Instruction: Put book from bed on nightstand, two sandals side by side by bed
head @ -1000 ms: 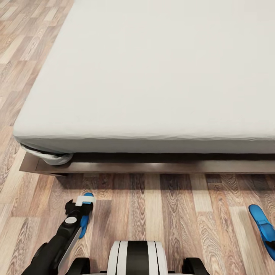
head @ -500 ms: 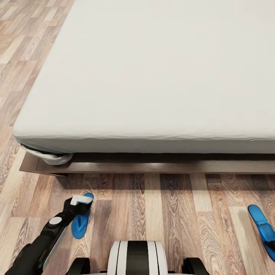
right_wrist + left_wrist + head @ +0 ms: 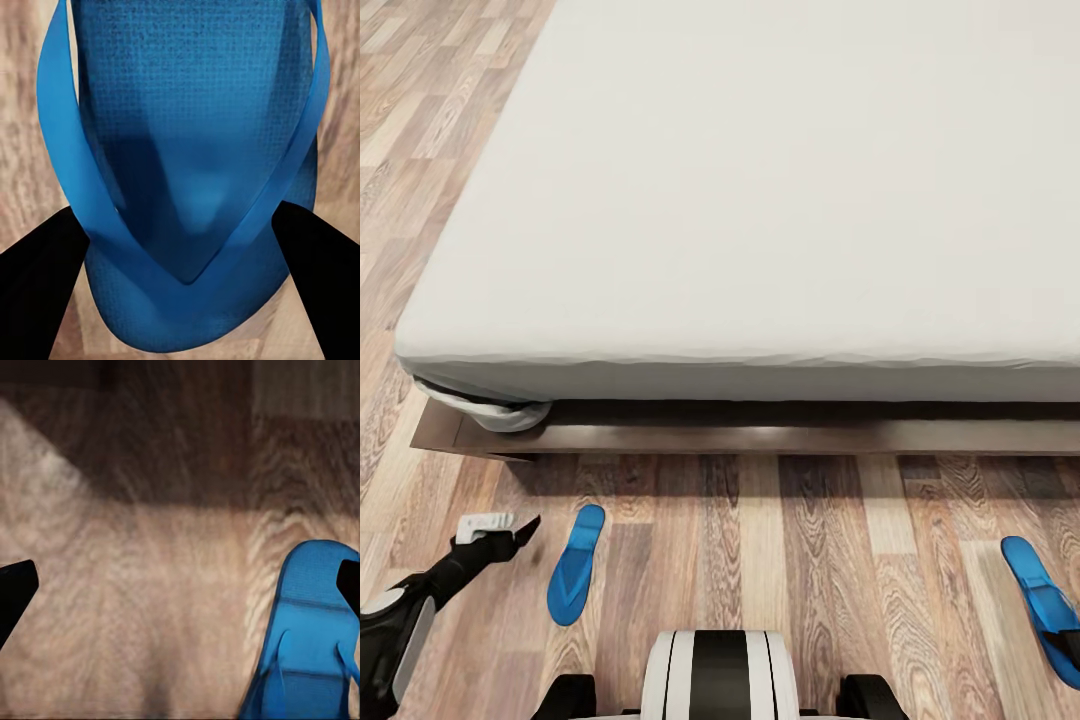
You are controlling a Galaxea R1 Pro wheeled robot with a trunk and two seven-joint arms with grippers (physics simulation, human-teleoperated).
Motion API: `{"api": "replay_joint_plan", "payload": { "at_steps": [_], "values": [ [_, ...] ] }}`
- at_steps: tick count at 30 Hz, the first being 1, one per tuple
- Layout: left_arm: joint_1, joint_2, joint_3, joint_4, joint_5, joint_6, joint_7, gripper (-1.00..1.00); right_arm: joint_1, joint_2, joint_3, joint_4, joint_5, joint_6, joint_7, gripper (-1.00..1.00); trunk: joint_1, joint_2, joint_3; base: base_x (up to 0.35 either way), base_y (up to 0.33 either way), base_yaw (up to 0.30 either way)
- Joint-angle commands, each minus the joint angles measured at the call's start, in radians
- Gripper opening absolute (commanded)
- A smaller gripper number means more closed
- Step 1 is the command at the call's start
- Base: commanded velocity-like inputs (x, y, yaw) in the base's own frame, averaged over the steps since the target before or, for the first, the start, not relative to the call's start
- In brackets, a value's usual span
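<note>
Gripping the right sandal (image 3: 1042, 607) by its straps, the right gripper (image 3: 180, 247) risks dropping it well apart from the left sandal (image 3: 576, 565), beside which the left gripper (image 3: 495, 528) hangs wide open.

The left arm (image 3: 405, 610) reaches forward and low from the robot's left side, dark links with a white joint cap near the elbow. The left gripper (image 3: 500, 527) sits at its end, two dark fingers spread apart with nothing between them; in the left wrist view the two dark fingertips (image 3: 15, 592) stand wide at either side. The right gripper (image 3: 180, 300) has its two dark fingers flanking a blue sandal (image 3: 187, 150), apparently pressed against its sides. The white and black trunk (image 3: 720, 675) stands upright between the arms.
</note>
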Motion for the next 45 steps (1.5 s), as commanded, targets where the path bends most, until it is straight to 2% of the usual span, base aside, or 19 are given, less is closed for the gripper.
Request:
{"api": "replay_joint_plan", "payload": {
  "at_steps": [1, 6, 10, 16, 22, 27, 39, 40, 43, 45],
  "values": [
    [0.000, -0.001, 0.007, 0.007, -0.010, 0.008, -0.011, 1.00, 0.000, -0.001, 0.004, -0.002, -0.010, 0.007, 0.000, -1.00, 0.000, 0.000, -0.001, 0.000, 0.000, 0.000],
    [0.000, -0.007, 0.008, 0.016, -0.086, 0.008, -0.015, 1.00, 0.000, -0.001, 0.003, -0.002, -0.015, 0.007, -0.002, -1.00, 0.000, 0.000, -0.001, -0.009, 0.004, 0.000],
    [0.000, -0.010, 0.008, 0.017, -0.101, 0.008, -0.017, 1.00, 0.000, -0.001, 0.001, -0.005, -0.017, 0.007, -0.003, -1.00, 0.000, 0.000, -0.001, -0.176, 0.119, 0.000],
    [0.000, -0.011, 0.008, 0.017, -0.102, 0.008, -0.017, 1.00, 0.000, 0.009, 0.001, -0.004, -0.016, 0.007, -0.004, -1.00, 0.000, 0.000, -0.001, -0.230, 0.165, 0.000],
    [0.000, -0.011, 0.006, 0.017, -0.101, 0.009, -0.018, 1.00, 0.000, 0.037, 0.001, -0.003, -0.013, 0.007, -0.006, -1.00, 0.000, 0.000, -0.001, -0.032, 0.021, 0.000],
    [0.000, -0.012, 0.005, 0.018, -0.101, 0.009, -0.018, 1.00, 0.000, 0.039, 0.001, -0.003, -0.016, 0.006, -0.006, -1.00, 0.000, 0.000, -0.001, -0.001, 0.063, 0.000],
    [0.000, -0.025, 0.005, 0.029, -0.102, 0.009, -0.018, 1.00, 0.000, 0.042, 0.000, -0.016, -0.018, 0.006, -0.006, -1.00, 0.000, 0.000, -0.001, 0.000, 0.288, 0.000],
    [0.000, -0.025, 0.005, 0.030, -0.102, 0.009, -0.018, 1.00, 0.000, 0.046, 0.000, -0.018, -0.018, 0.006, -0.006, -1.00, 0.000, 0.000, -0.001, 0.000, 0.223, 0.000],
    [0.000, -0.025, 0.004, 0.031, -0.102, 0.009, -0.018, 1.00, 0.000, 0.086, -0.003, -0.039, -0.016, -0.011, -0.007, -1.00, 0.000, 0.000, -0.001, 0.000, 0.136, 0.000],
    [0.000, -0.027, 0.003, 0.031, -0.102, 0.009, -0.018, 1.00, 0.000, 0.097, -0.003, -0.058, -0.016, -0.016, -0.008, -1.00, 0.000, 0.000, -0.001, 0.000, 0.046, 0.000]
  ]
}}
